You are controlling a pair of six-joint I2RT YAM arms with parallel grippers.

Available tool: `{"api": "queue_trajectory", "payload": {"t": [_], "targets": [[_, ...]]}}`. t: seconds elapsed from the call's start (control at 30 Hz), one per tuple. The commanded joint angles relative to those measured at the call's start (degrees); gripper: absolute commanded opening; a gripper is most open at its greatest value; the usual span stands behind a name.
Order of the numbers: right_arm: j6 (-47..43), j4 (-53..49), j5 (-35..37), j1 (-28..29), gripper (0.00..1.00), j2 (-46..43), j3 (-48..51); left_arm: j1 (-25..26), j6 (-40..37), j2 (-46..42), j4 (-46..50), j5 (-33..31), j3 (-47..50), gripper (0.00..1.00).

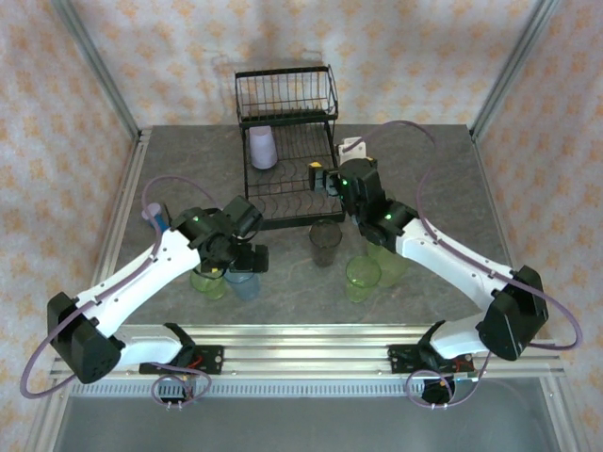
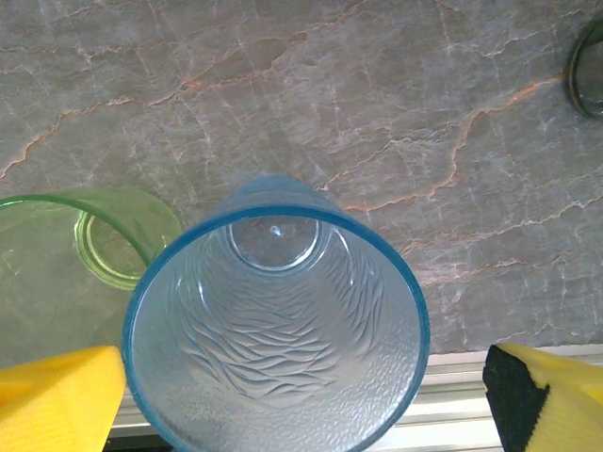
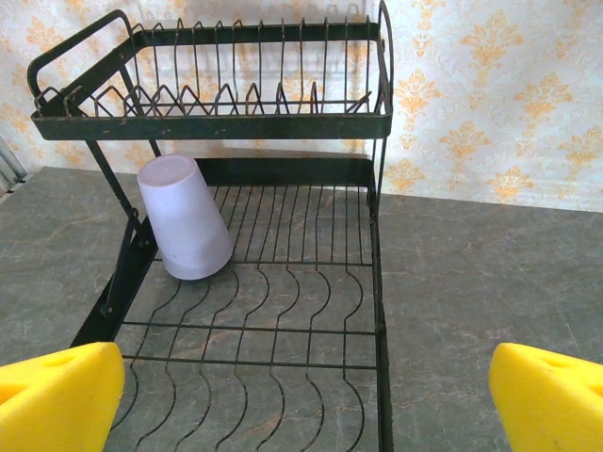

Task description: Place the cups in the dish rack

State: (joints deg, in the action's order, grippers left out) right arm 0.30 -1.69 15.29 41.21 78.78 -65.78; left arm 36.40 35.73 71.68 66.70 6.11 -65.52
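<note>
One lavender cup [image 3: 185, 229] stands upside down in the rack [image 3: 379, 282], at the back left of its lower tray. My right pincer [image 3: 306, 395] hangs wide open over the tray's front, holding nothing. My left pincer [image 2: 306, 395] is spread wide astride the blue cup [image 2: 273, 330], which stands upright on the table [image 2: 377, 113], ungripped. A green cup [image 2: 57, 254] stands just beside it.
</note>
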Motion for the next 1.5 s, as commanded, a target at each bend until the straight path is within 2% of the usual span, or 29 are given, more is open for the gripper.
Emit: {"api": "queue_trajectory", "payload": {"t": [0.0, 0.73, 1.2, 1.47], "targets": [[-0.4, 1.2, 1.7, -0.3, 0.99, -1.2, 0.9, 0.5, -1.3, 0.6, 3.2, -2.9, -1.1, 0.99], [0.1, 1.2, 2.0, -0.3, 0.99, -1.2, 1.3, 0.8, -4.1, 6.5, 3.0, -2.1, -0.8, 0.99], [0.1, 1.1, 2.4, -0.3, 0.99, -1.1, 1.5, 1.3, -5.9, 10.9, 5.1, -4.6, -1.9, 0.92], [0.0, 0.9, 2.6, -0.5, 0.99, -1.3, 1.5, 1.6, -5.7, 9.4, 3.5, -5.9, -3.4, 0.78]]}}
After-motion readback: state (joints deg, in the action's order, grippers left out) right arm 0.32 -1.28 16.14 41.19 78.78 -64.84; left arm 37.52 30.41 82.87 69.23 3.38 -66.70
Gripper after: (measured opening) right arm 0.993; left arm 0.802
